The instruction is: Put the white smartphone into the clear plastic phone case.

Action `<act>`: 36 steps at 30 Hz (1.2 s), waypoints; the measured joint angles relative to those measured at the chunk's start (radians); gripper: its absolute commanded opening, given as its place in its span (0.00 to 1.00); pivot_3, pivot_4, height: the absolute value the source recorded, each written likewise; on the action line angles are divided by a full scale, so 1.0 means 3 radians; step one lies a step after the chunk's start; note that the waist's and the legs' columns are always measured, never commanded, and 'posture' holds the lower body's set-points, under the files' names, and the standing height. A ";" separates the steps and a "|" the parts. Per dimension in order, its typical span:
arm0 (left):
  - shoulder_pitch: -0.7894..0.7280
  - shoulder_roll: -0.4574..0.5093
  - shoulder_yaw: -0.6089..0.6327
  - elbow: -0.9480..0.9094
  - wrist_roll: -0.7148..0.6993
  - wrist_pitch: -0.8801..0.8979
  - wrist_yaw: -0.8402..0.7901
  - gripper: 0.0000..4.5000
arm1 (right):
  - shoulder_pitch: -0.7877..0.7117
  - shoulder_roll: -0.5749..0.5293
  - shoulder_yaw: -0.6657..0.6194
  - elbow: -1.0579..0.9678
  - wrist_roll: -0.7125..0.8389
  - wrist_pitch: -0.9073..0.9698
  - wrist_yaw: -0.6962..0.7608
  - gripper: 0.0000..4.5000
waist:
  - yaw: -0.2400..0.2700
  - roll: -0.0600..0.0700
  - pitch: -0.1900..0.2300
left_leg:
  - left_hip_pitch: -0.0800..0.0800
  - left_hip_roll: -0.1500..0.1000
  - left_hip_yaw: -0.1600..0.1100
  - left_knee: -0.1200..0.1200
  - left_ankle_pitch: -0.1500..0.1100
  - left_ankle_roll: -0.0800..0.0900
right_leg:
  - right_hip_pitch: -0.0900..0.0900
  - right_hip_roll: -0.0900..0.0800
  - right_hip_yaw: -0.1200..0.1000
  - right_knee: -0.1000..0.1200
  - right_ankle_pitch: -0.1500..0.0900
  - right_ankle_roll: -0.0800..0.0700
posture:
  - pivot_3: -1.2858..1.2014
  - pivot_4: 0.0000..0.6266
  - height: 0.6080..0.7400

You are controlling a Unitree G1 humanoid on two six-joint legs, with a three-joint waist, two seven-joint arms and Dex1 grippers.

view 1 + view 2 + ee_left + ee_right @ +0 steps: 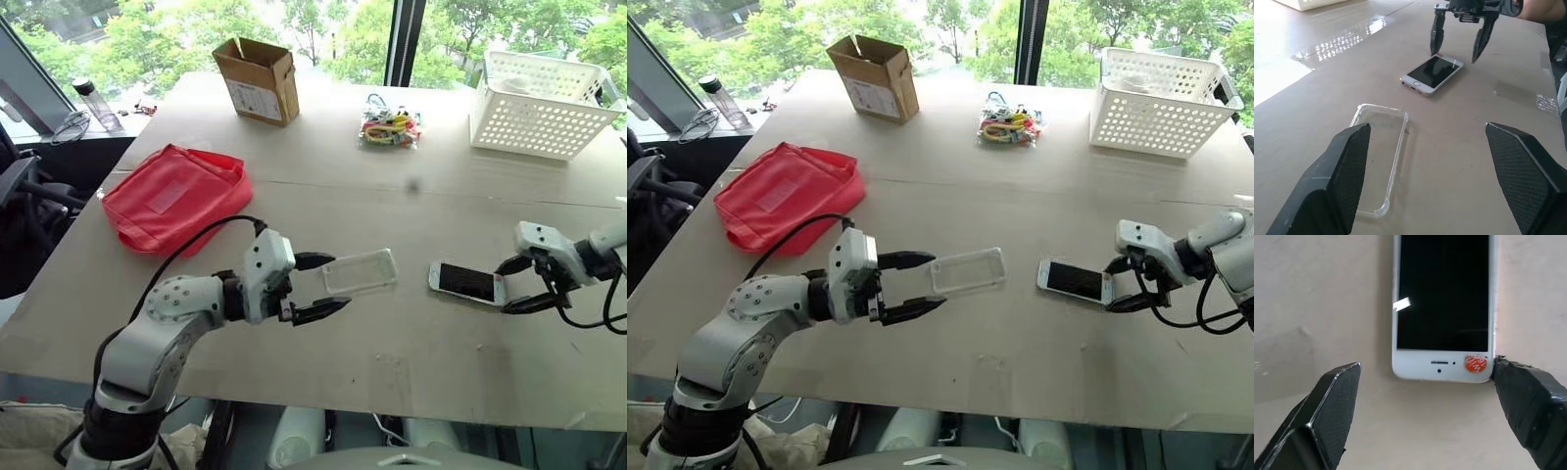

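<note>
The clear plastic phone case [361, 271] lies flat on the table, just past the fingertips of my left gripper [321, 286]. That gripper is open and hovers above the table, holding nothing. In the left wrist view the case [1378, 156] sits nearer one finger [1342, 171]. To the case's right, the white smartphone [468, 282] lies screen up. My right gripper [519, 286] is open at the phone's right end, its fingers straddling that end. In the right wrist view one fingertip [1508, 374] sits at a corner of the phone [1444, 303].
A red pouch [174, 196] lies at the left. A cardboard box [258, 78], a bag of colourful items [390, 127] and a white perforated basket [544, 103] stand along the back. A bottle [96, 103] stands beyond the table's far left corner.
</note>
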 measured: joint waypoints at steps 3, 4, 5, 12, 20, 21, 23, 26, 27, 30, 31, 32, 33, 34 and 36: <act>-0.0019 0.0007 -0.0008 0.0001 -0.0064 -0.0003 0.0032 0.84 | 0.0218 -0.0025 -0.0068 -0.0380 0.0178 0.0215 0.0010 1.00 | -0.0028 0.0000 0.0000 | 0.0002 0.0000 -0.0003 -0.0001 0.0000 0.0000 | 0.0003 0.0000 -0.0001 0.0001 0.0000 0.0000 | 0.52 0.24 0.95; -0.0033 0.0008 -0.0016 0.0002 -0.0070 -0.0003 0.0036 0.84 | 0.0265 -0.0033 -0.0089 -0.0449 0.0211 0.0258 0.0010 1.00 | -0.0030 0.0000 0.0000 | 0.0002 0.0000 -0.0003 -0.0001 0.0000 0.0000 | 0.0002 0.0000 -0.0001 0.0001 0.0000 0.0000 | 0.52 0.24 0.95; -0.0069 0.0020 -0.0016 0.0003 -0.0080 0.0000 0.0046 0.84 | 0.0408 -0.0045 -0.0124 -0.0692 0.0310 0.0365 0.0011 1.00 | -0.0030 0.0000 0.0000 | 0.0002 0.0000 -0.0006 -0.0002 0.0000 0.0000 | 0.0003 0.0000 -0.0004 0.0001 0.0000 0.0000 | 0.52 0.24 0.95; -0.0141 0.0091 -0.0013 0.0006 -0.0202 0.0009 0.0074 0.84 | 0.0535 0.0446 -0.0078 -0.1178 0.0506 0.0536 -0.0080 1.00 | -0.0039 0.0001 0.0001 | 0.0002 0.0000 -0.0007 -0.0002 0.0000 0.0000 | 0.0002 0.0001 -0.0004 0.0002 0.0002 -0.0003 | 0.52 0.24 0.95; -0.0032 0.0212 0.0058 -0.0010 -0.0322 0.0026 0.0140 0.84 | 0.0361 0.1166 0.0010 -0.0960 0.0346 -0.0037 -0.0310 1.00 | -0.0033 0.0008 0.0007 | 0.0000 -0.0003 -0.0009 -0.0002 0.0000 0.0000 | 0.0001 0.0002 -0.0006 0.0002 0.0003 -0.0004 | 0.52 0.24 0.95; -0.0019 0.0221 0.0068 -0.0011 -0.0327 0.0026 0.0140 0.84 | 0.0345 0.1172 0.0007 -0.0953 0.0347 -0.0061 -0.0309 1.00 | -0.0032 0.0009 0.0008 | 0.0000 -0.0003 -0.0010 -0.0001 0.0000 0.0000 | 0.0001 0.0002 -0.0006 0.0002 0.0003 -0.0004 | 0.52 0.24 0.95; 0.0078 0.0291 0.0143 -0.0026 -0.0335 0.0018 0.0133 0.84 | 0.0256 0.1147 -0.0060 -0.0965 0.0396 -0.0163 -0.0225 1.00 | -0.0029 0.0012 0.0011 | -0.0001 -0.0003 -0.0010 -0.0001 0.0000 0.0000 | 0.0001 0.0002 -0.0007 0.0001 0.0003 -0.0004 | 0.52 0.24 0.95; 0.0242 0.0347 0.0274 -0.0031 -0.0339 -0.0029 0.0108 0.84 | -0.0025 0.1147 -0.0227 -0.0982 0.0385 -0.0368 -0.0232 1.00 | -0.0036 0.0015 0.0012 | -0.0001 -0.0003 -0.0012 -0.0002 0.0000 -0.0001 | 0.0000 0.0002 -0.0009 0.0001 0.0003 -0.0004 | 0.52 0.24 0.95; 0.0300 0.0357 0.0297 -0.0036 -0.0347 -0.0063 0.0095 0.84 | -0.0135 0.1172 -0.0230 -0.0946 0.0296 -0.0499 -0.0279 1.00 | -0.0038 0.0015 0.0012 | 0.0000 -0.0003 -0.0012 -0.0002 0.0000 -0.0001 | 0.0000 0.0002 -0.0009 0.0001 0.0003 -0.0004 | 0.52 0.24 0.95; 0.0470 0.0376 0.0391 -0.0090 -0.0394 -0.0137 0.0040 0.84 | -0.0294 0.1214 -0.0146 -0.0705 0.0033 -0.0785 -0.0308 1.00 | -0.0030 0.0015 0.0013 | -0.0001 -0.0003 -0.0012 -0.0003 0.0000 -0.0001 | 0.0000 0.0002 -0.0010 0.0000 0.0003 -0.0004 | 0.52 0.24 0.95; 0.0517 0.0389 0.0422 -0.0109 -0.0422 -0.0146 0.0031 0.84 | -0.0320 0.1232 -0.0091 -0.0608 -0.0035 -0.0848 -0.0293 1.00 | -0.0024 0.0015 0.0013 | -0.0002 -0.0004 -0.0013 -0.0003 0.0000 -0.0001 | 0.0000 0.0002 -0.0012 -0.0001 0.0003 -0.0004 | 0.52 0.24 0.95; 0.0588 0.0395 0.0479 -0.0142 -0.0469 -0.0154 0.0015 0.84 | -0.0383 0.1292 -0.0005 -0.0442 -0.0135 -0.0940 -0.0274 1.00 | -0.0030 0.0015 0.0013 | -0.0002 -0.0004 -0.0013 -0.0002 0.0000 -0.0001 | 0.0001 0.0001 -0.0012 -0.0001 0.0003 -0.0004 | 0.52 0.24 0.95; 0.0625 0.0401 0.0516 -0.0162 -0.0489 -0.0165 -0.0003 0.84 | -0.0416 0.1319 0.0051 -0.0325 -0.0208 -0.1000 -0.0273 1.00 | -0.0033 0.0016 0.0014 | -0.0002 -0.0005 -0.0013 -0.0002 0.0000 -0.0001 | 0.0001 0.0001 -0.0011 -0.0001 0.0003 -0.0004 | 0.52 0.24 0.95; 0.0684 0.0428 0.0564 -0.0193 -0.0526 -0.0187 -0.0034 0.84 | -0.0459 0.1366 0.0102 -0.0176 -0.0299 -0.1071 -0.0286 1.00 | -0.0036 0.0016 0.0014 | -0.0002 -0.0005 -0.0013 -0.0002 0.0000 -0.0001 | 0.0001 0.0001 -0.0011 -0.0001 0.0003 -0.0004 | 0.52 0.24 0.95; 0.0791 0.0484 0.0650 -0.0267 -0.0598 -0.0217 -0.0111 0.84 | -0.0531 0.1425 0.0156 0.0077 -0.0439 -0.1159 -0.0316 1.00 | -0.0040 0.0023 0.0018 | -0.0002 -0.0005 -0.0013 -0.0002 0.0000 -0.0001 | 0.0000 0.0001 -0.0012 -0.0001 0.0003 -0.0004 | 0.52 0.24 0.95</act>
